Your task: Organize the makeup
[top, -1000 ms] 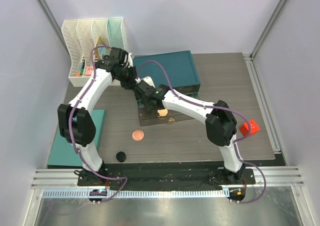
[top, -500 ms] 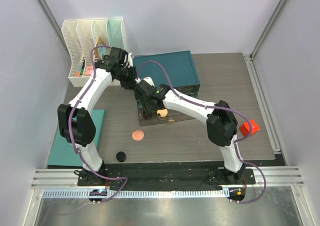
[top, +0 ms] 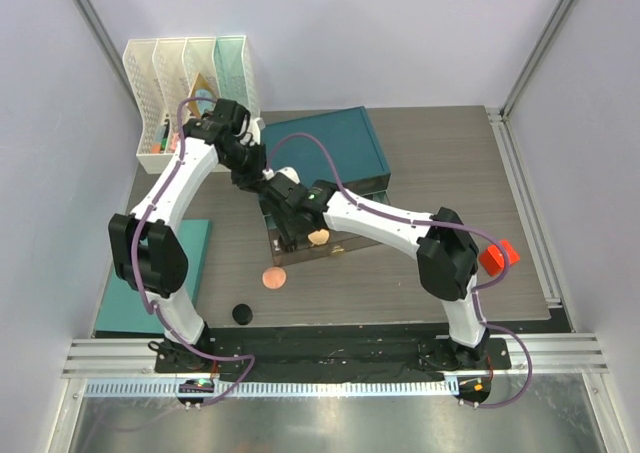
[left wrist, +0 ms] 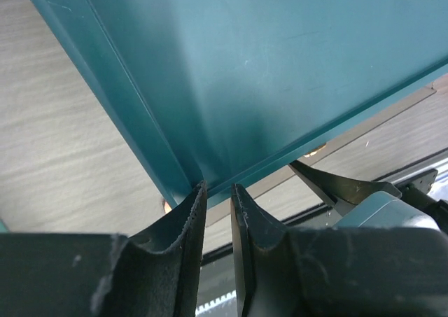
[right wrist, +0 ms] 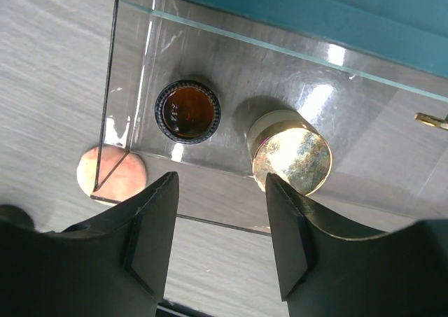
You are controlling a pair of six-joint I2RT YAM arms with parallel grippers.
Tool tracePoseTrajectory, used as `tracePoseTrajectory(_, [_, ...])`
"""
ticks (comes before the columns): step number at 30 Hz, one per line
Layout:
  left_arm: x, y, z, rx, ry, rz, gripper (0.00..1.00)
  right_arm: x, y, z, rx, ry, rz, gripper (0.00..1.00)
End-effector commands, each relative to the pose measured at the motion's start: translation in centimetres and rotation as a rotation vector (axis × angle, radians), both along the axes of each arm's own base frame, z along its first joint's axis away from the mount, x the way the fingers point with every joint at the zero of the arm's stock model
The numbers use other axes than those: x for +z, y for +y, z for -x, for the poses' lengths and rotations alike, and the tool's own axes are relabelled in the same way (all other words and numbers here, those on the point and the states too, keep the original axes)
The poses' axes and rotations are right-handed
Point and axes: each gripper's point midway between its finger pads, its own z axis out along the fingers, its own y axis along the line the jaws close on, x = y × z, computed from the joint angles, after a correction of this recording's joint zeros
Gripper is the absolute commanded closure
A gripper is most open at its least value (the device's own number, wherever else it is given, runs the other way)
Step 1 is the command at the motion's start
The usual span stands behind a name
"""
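Note:
A teal box (top: 335, 151) stands mid-table with a clear drawer (top: 335, 245) pulled out under its near side. My left gripper (top: 250, 176) is shut on the box's left corner edge (left wrist: 218, 187). My right gripper (top: 287, 235) hangs open and empty over the drawer's front wall (right wrist: 220, 184). In the drawer lie a dark round jar (right wrist: 187, 111) and a gold-rimmed compact (right wrist: 290, 152). The pink blush compact (top: 274, 277) lies on the table just outside the drawer's corner and shows in the right wrist view (right wrist: 112, 173). A small black jar (top: 241, 314) sits near the front edge.
White file racks (top: 185, 83) with colourful items stand at the back left. A flat teal tray (top: 130, 293) lies at the left edge. A red cube (top: 498, 256) sits at the right, beside my right arm.
The teal box and its clear drawer have swung and shifted left and nearer, the drawer's corner now close to the pink compact. Both grippers moved with them.

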Motion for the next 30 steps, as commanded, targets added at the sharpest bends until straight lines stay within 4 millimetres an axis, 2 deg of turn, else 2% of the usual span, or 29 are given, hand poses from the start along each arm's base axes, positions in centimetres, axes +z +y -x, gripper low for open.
tracePoseTrajectory(1, [-5.4, 2.5, -0.4, 0.087, 0.107, -0.166, 0.76, 2.0, 7.1, 9.5, 0.438, -0.007, -0.043, 0.42])
tracePoseTrajectory(3, [-5.4, 2.5, -0.4, 0.087, 0.108, -0.166, 0.76, 1.7, 6.7, 8.7, 0.404, -0.035, -0.013, 0.41])
tracePoseTrajectory(4, [-5.3, 2.4, -0.5, 0.09, 0.105, -0.164, 0.76, 1.0, 6.5, 8.2, 0.389, -0.038, 0.015, 0.41])
tracePoseTrajectory(10, [-4.3, 2.3, -0.9, 0.094, 0.08, -0.158, 0.76, 0.3, 5.5, 4.8, 0.261, -0.074, 0.08, 0.4])
tracePoseTrajectory(17, [-2.2, 2.5, -1.1, 0.098, 0.033, -0.153, 0.75, 0.7, 3.9, -0.8, 0.07, -0.074, 0.033, 0.39])
tracePoseTrajectory(20, [-1.4, 2.4, -1.2, 0.099, 0.013, -0.145, 0.74, 1.0, 2.5, -3.8, -0.011, -0.077, 0.017, 0.39])
tracePoseTrajectory(24, [-0.5, 2.2, -1.2, 0.095, -0.012, -0.127, 0.71, 1.0, 1.4, -5.6, -0.066, -0.085, 0.018, 0.38])
tracePoseTrajectory(26, [0.0, 1.9, -1.2, 0.086, -0.027, -0.108, 0.65, 1.6, 1.1, -6.2, -0.081, -0.102, 0.014, 0.38])
tracePoseTrajectory(29, [1.1, 1.8, -1.4, 0.084, -0.065, -0.089, 0.57, 2.8, 1.3, -5.9, -0.05, -0.105, -0.011, 0.38])
tracePoseTrajectory(30, [1.4, 1.8, -1.4, 0.087, -0.078, -0.086, 0.56, 4.3, 1.6, -5.9, -0.038, -0.126, -0.053, 0.38])
